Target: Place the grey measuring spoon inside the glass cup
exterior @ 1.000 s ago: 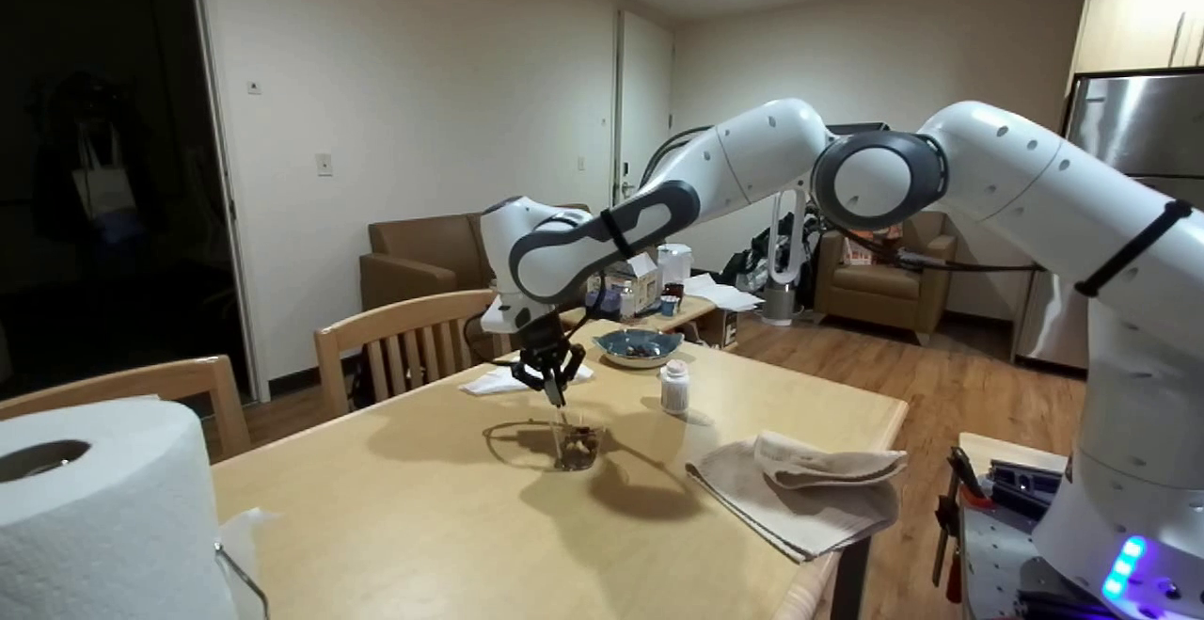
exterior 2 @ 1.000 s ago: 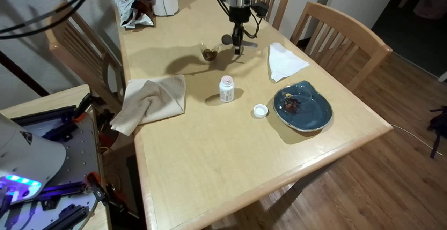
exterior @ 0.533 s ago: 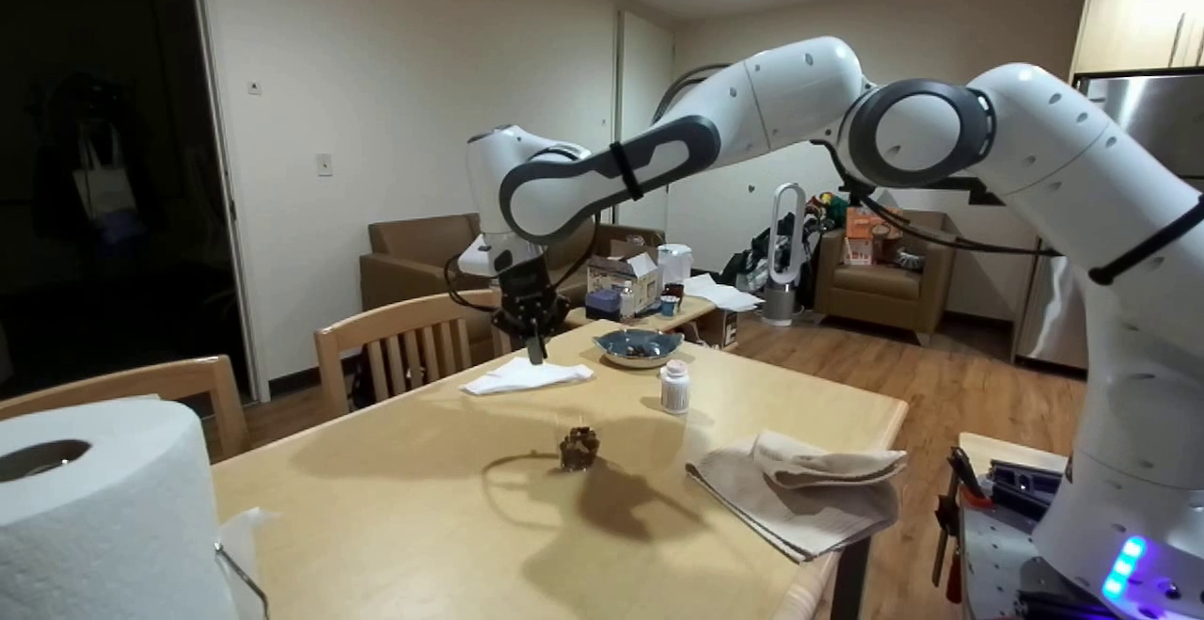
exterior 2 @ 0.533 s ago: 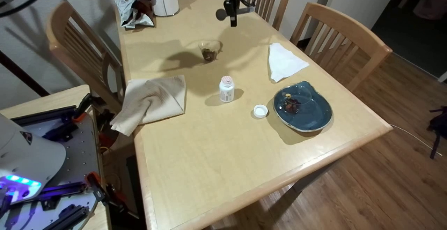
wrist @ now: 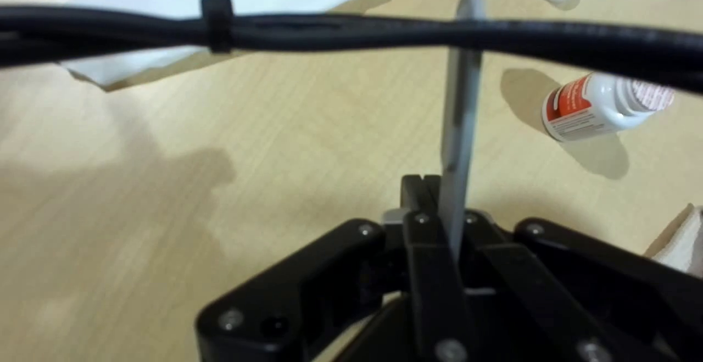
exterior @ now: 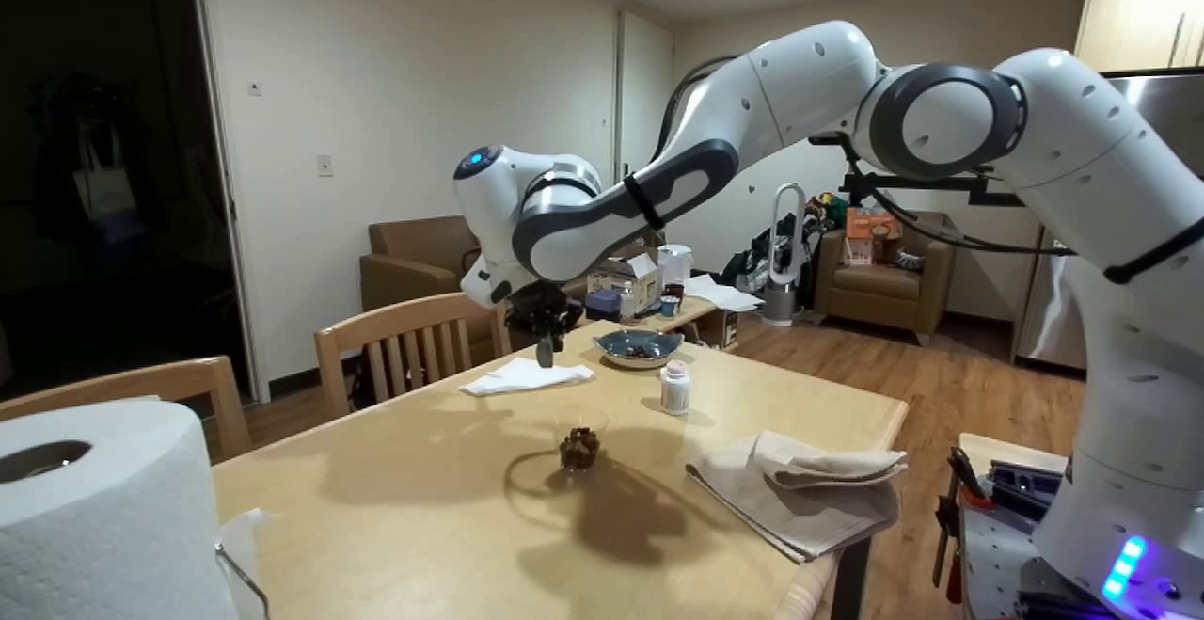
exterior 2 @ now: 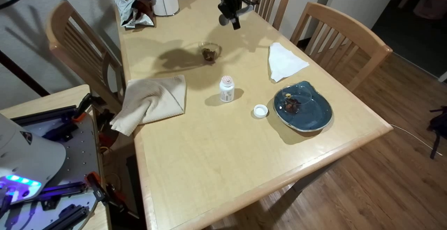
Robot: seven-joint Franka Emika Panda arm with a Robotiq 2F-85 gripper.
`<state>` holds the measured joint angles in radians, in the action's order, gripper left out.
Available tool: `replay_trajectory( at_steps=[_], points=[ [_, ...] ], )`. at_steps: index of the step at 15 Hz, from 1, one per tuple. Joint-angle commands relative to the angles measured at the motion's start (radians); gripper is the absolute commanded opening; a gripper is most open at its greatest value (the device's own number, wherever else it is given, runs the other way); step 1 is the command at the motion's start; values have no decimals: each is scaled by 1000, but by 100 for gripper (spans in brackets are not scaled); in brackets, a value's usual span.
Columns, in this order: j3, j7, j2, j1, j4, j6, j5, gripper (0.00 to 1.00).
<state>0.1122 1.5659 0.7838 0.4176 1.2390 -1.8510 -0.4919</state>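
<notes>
Pincer (exterior 2: 236,24), one, mine: clenched on the grey measuring spoon (wrist: 460,120), which I hold raised over the surface (exterior 2: 195,160), on the side toward the edge with two chairs (exterior: 404,319).
Glass cup (exterior 2: 209,45), one: upright, in from all edges, dark pieces (exterior 2: 209,54) inside; my spoon is outside it, higher and apart.
Blue dish (exterior 2: 312,116), one: near a corner, dark bits (exterior 2: 292,106) in it.
White cap (exterior 2: 260,111), one: just beside the dish.
Beige cloth (exterior 2: 153,99), one: folded, overhanging the edge that faces my base (exterior 2: 38,153).
White bottle (exterior 2: 227,92), one: upright, between cloth and dish.
White paper (exterior 2: 285,63), one: lying near the two-chair edge.
</notes>
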Motion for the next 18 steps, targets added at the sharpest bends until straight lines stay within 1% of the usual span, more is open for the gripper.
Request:
replay_trajectory(
  at_steps=[1, 8, 10, 11, 12, 15, 18],
  points=[
    [-22, -194, -47, 22, 106, 13, -160, 3],
    [-109, -517, -64, 53, 215, 42, -436, 4],
    [-147, -574, -83, 43, 253, 58, -479, 4],
    [-165, -598, -95, 30, 269, 69, -482, 4],
    [-170, -656, -105, 24, 280, 72, -496, 4],
    [-184, -771, -143, 3, 335, 88, -523, 4],
    [-191, -867, -172, -14, 391, 98, -575, 3]
  ],
)
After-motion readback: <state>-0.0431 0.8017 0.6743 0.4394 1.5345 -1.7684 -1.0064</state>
